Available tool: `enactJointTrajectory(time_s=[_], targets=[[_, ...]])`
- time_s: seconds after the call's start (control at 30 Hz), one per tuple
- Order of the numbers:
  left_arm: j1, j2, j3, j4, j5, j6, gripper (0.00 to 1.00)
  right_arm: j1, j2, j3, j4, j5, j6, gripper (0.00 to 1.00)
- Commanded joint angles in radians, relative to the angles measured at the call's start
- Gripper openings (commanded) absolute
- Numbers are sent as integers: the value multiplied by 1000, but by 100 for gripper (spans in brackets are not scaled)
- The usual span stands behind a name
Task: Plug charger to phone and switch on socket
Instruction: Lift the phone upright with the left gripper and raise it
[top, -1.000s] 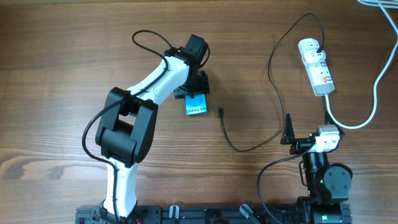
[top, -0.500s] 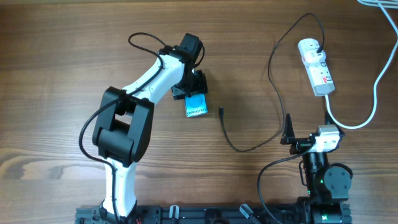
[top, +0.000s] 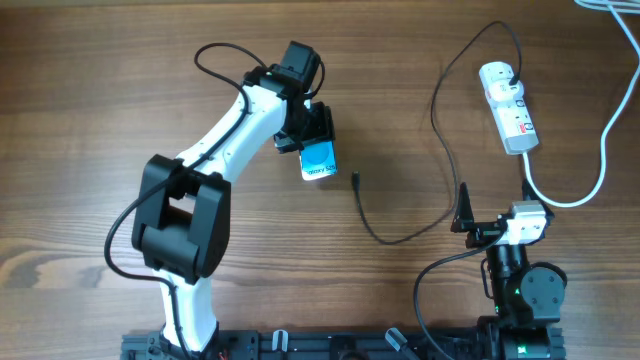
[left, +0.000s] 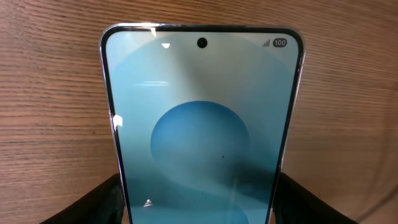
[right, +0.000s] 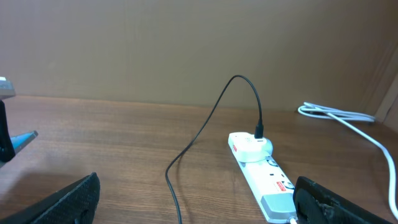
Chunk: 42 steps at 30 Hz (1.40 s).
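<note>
Step in hand: judged to be readying the phone (top: 318, 165) for plugging. The charger (top: 400, 238) is not yet in it.
Left claw (top: 316, 132): pinching the phone by its two long edges, with a dark finger (left: 93, 200) on each side in the wrist view.
Phone: held in the left claw, screen up and lit. Its back is lifted clear of the surface (top: 100, 100).
Charger tip (top: 356, 180): lying loose just right of the phone, not touching it.
Charger run: loops away from the phone to the right and up to the socket (top: 508, 108).
Right claw (top: 463, 212): spread wide and pinching nothing, well to the right of the phone and nearer the robot's base.
Socket: far right of the phone, beyond the right claw. Its red switch marks are visible, but on or off cannot be told.
Doing it well: keep the pinch firm on the edges, leave the port end bare and turn it toward the tip. Brace the phone so a push cannot slide it. The right claw would best take the cable just behind the tip and drive it straight along the phone's length, since a slanted entry could jam. The switch comes last.
Containers: none in view. The nearest thing is the socket, which holds the charger's white plug (right: 259, 131) in an end outlet. No other plug shows.
</note>
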<state>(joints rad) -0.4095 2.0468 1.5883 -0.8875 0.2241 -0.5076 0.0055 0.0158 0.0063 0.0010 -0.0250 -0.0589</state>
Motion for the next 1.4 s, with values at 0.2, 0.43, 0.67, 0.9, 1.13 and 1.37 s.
enactJointTrajectory(time_s=[0.2, 0.43, 0.67, 0.9, 1.13, 1.37], targets=[[89, -44, -4, -13, 231, -6, 66, 4, -2, -1, 3, 2, -17, 100], [105, -44, -4, -23, 282, -6, 66, 4, -2, -1, 3, 1, -17, 100], [108, -44, -4, -23, 399, -7, 66, 4, -2, -1, 3, 2, -17, 100], [151, -44, -4, -19, 561, -34, 66, 4, -2, -1, 3, 2, -17, 100], [222, -44, -4, -19, 741, -79, 66, 4, -2, -1, 5, 2, -19, 100], [277, -44, -4, -19, 865, -102, 66, 4, -2, -1, 89, -358, 510, 100]])
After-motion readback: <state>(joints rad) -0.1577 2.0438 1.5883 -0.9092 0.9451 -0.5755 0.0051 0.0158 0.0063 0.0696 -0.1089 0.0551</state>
